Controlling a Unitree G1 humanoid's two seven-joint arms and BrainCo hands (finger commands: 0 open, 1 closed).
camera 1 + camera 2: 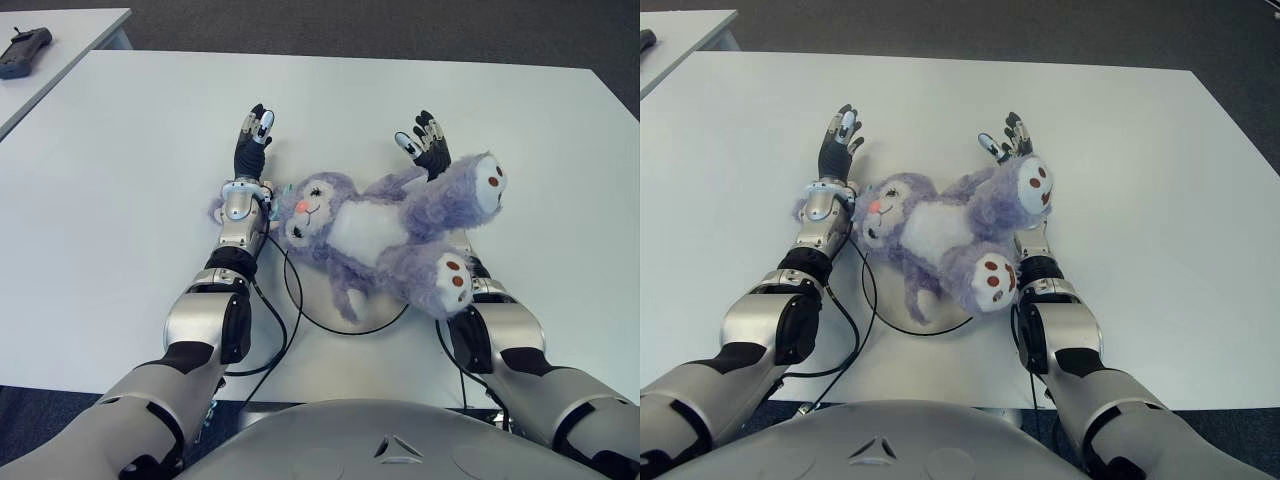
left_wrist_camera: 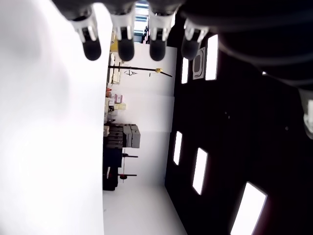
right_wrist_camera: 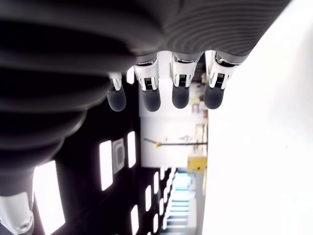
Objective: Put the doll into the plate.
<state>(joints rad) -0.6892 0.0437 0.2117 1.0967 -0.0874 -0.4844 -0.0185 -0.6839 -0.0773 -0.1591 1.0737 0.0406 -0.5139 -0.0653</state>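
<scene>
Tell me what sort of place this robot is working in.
Probably a robotics lab or test room. A plain white table stands on grey carpet, a second white table holds a dark handheld device, and the left wrist view shows shelving with equipment beyond the left robot hand.

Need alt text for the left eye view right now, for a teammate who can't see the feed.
A purple plush doll lies on its back on the white table, between the robot's arms and partly over the right forearm. The left hand and right hand are open beyond it, holding nothing. A round beige plate with a dark rim is visible under the doll.
</scene>
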